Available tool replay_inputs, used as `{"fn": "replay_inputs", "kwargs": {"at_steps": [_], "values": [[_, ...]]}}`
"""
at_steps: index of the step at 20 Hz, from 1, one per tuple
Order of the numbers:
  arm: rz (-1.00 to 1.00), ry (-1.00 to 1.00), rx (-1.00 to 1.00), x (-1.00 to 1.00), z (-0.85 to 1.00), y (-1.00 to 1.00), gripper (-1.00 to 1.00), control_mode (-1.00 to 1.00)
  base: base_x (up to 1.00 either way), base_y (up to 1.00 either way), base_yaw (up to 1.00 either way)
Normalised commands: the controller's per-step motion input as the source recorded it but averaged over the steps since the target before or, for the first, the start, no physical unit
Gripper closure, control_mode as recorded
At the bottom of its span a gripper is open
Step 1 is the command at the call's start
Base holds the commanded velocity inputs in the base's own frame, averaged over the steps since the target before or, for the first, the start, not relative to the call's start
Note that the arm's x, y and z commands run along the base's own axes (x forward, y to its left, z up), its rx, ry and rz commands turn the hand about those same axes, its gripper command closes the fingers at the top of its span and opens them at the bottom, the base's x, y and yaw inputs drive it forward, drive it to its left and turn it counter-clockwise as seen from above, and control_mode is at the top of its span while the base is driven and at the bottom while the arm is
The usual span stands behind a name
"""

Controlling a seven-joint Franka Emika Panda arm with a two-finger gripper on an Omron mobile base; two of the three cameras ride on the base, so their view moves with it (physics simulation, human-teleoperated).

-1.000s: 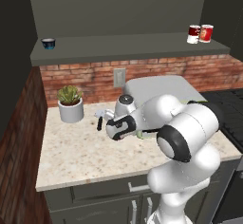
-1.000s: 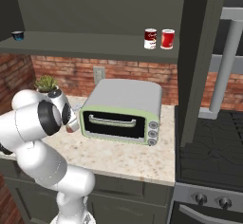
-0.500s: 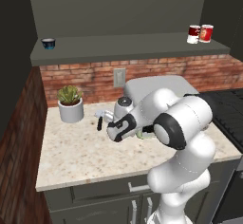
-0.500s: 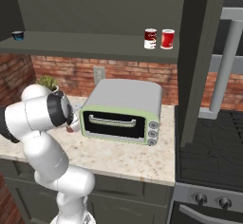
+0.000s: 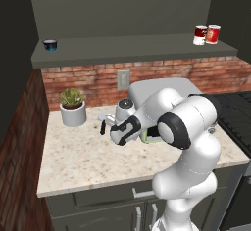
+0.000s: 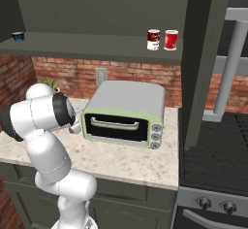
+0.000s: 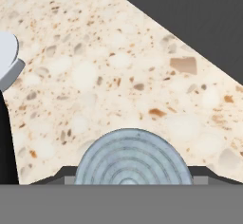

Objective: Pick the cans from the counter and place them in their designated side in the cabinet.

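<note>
Gripper right over can top, fingers either side

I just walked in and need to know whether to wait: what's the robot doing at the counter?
The arm is reaching low over the counter beside the toaster oven. In the hand view, its end effector straddles the ringed grey lid of a can, fingertips on either side. Whether it is gripped yet is unclear. A dark red and white can and a brighter red can stand on the cabinet shelf.
</note>
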Motion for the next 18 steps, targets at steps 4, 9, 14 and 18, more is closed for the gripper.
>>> {"fn": "replay_inputs", "kwargs": {"at_steps": [4, 9, 14, 18], "values": [[0.00, 0.00, 0.00, 0.00, 0.00, 0.00, 1.00, -1.00, 0.00, 0.00, 0.00], [0.00, -0.03, 0.00, 0.00, 0.06, 0.00, 1.00, -1.00, 0.00, 0.00, 0.00], [0.00, -0.04, 0.00, -0.02, 0.28, 0.00, 1.00, -1.00, 0.00, 0.00, 0.00], [0.00, -0.05, 0.01, -0.07, 0.40, 0.00, 1.00, -1.00, 0.00, 0.00, 0.00]]}}
